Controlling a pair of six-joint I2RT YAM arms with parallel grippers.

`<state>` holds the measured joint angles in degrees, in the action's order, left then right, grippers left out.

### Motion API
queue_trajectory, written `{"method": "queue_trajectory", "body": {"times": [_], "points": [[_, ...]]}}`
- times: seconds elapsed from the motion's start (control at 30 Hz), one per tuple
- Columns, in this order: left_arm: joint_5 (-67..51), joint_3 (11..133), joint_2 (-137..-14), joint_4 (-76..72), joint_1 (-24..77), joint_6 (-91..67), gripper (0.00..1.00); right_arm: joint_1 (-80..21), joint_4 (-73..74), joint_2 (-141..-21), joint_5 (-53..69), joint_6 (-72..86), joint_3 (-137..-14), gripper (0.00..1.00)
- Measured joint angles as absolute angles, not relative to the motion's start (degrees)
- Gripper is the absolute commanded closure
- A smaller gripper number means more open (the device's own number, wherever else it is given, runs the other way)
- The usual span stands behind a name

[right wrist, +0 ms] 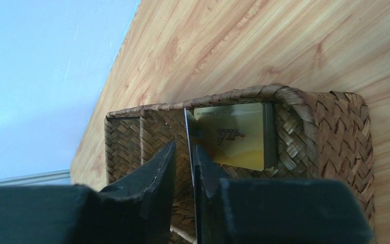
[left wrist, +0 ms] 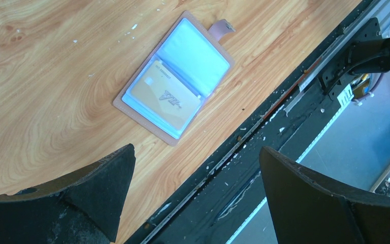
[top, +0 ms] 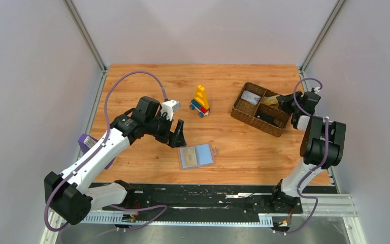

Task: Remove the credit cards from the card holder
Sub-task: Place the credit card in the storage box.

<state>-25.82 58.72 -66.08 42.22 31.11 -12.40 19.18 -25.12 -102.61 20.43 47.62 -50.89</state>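
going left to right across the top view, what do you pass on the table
left gripper → block toy → woven basket; the card holder spans the same stretch as the toy, so it is left out

- Table top: orange-brown wood-grain board, smooth, low sheen, dotted with white flecks.
- Thin flat light-blue folding card holder: clear glossy plastic sleeves; matt pinkish leather-like border and tab.
- Tan-gold credit card in a sleeve: smooth plastic, shine dulled by the cover.
- Brown woven compartment basket: coarse plaited fibre, matt, rough.
- 2nd tan-gold card, in the basket: smooth, shiny, metallic-looking face.
- Left gripper, fingers: black plastic, matt, grainy, scuffed.
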Motion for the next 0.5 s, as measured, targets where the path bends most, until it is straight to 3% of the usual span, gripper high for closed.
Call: {"method": "queue_trajectory", "body": {"times": [0.5], "points": [[-25.34,58.72,-66.11,42.22,31.11,-12.36,0.0,19.18,-23.07,-103.94,19.99,46.94,-52.6,0.71]]}}
